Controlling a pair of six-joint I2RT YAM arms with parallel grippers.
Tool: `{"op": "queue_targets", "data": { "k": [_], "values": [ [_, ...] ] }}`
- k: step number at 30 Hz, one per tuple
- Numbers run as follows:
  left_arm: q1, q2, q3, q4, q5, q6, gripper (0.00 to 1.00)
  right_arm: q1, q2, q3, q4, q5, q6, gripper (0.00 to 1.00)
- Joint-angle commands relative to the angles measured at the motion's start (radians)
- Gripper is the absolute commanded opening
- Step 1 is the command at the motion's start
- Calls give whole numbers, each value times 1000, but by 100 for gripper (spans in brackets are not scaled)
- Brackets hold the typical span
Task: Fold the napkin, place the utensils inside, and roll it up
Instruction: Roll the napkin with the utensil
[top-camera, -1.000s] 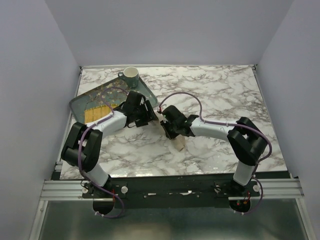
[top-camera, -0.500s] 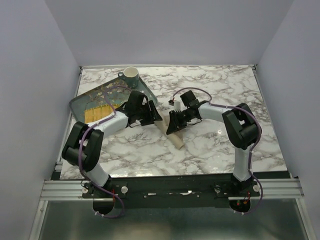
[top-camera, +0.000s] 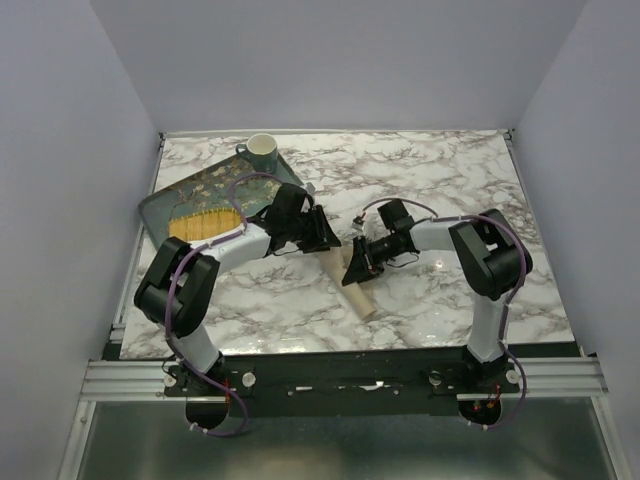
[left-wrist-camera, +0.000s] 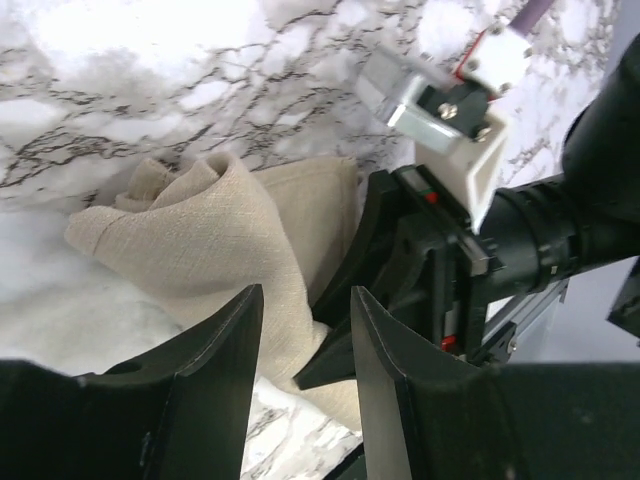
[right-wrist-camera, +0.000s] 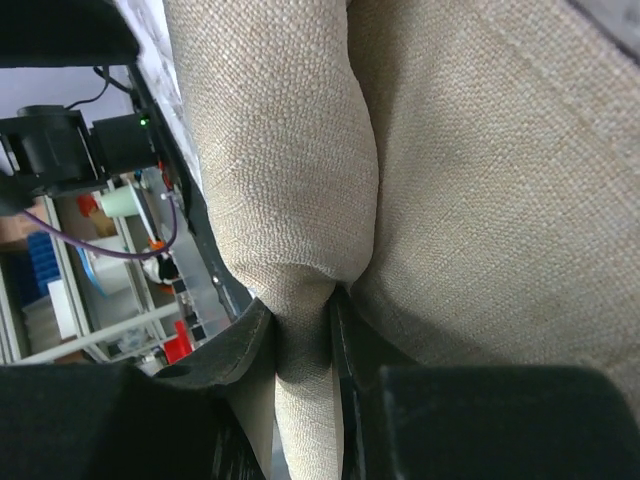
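The beige napkin (top-camera: 358, 295) lies as a bundled roll on the marble table, between the two grippers. My right gripper (top-camera: 356, 264) is shut on a fold of the napkin (right-wrist-camera: 480, 180), and the cloth is pinched between its jaws (right-wrist-camera: 300, 325). My left gripper (top-camera: 328, 240) is open at the roll's far end. Its fingers stand apart with the napkin (left-wrist-camera: 220, 230) and a finger of the right gripper (left-wrist-camera: 345, 345) showing between them (left-wrist-camera: 305, 305). The spoon is not in view.
A dark teal floral tray (top-camera: 152, 207) lies at the back left with a yellow piece (top-camera: 197, 226) on it. A cup (top-camera: 262, 150) stands at its far corner. The right arm's camera mount (left-wrist-camera: 440, 100) is close to my left gripper.
My left gripper has moved right, up to the napkin's far end. My right wrist has turned and shifted toward the near side with the cloth, and more of the roll shows below it.
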Motion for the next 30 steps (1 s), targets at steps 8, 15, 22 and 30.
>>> {"op": "queue_targets", "data": {
  "k": [8,15,22,30],
  "values": [
    [-37,62,20,87,54,-46,48,6,-12,-91,94,57,130,25],
    [-39,106,22,40,-46,-25,45,6,-17,-65,67,78,120,30],
    [-36,138,19,12,-93,-2,40,9,-181,-76,-87,280,57,44],
    [-29,122,11,16,-69,-11,39,211,-442,-36,-219,717,55,59]
  ]
}}
